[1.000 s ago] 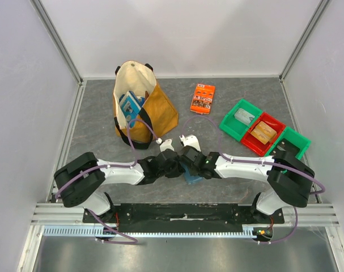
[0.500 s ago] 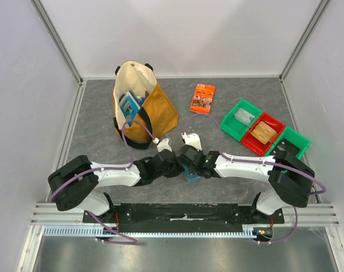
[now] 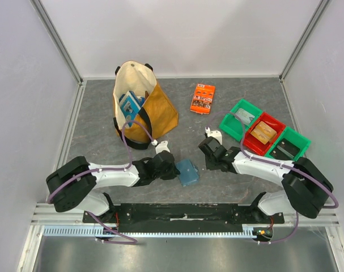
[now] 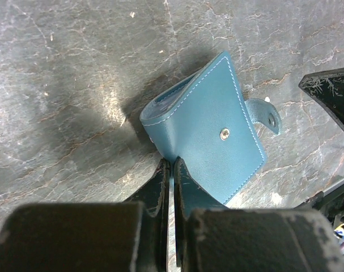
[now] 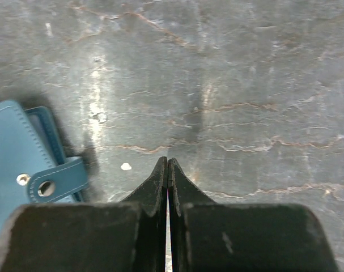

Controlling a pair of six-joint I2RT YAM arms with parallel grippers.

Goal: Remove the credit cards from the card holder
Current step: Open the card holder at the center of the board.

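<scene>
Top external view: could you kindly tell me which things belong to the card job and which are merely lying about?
Job in hand: card holder, folded, its edge pinched by the left gripper; right gripper, shut on nothing. No credit card shows.
Lying about: tote bag; orange packet; green and red bins with their contents.

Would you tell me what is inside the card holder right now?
The holder lies folded, tab unsnapped. Only a sliver of inner lining shows at its gap; any cards are hidden by the cover.
</scene>
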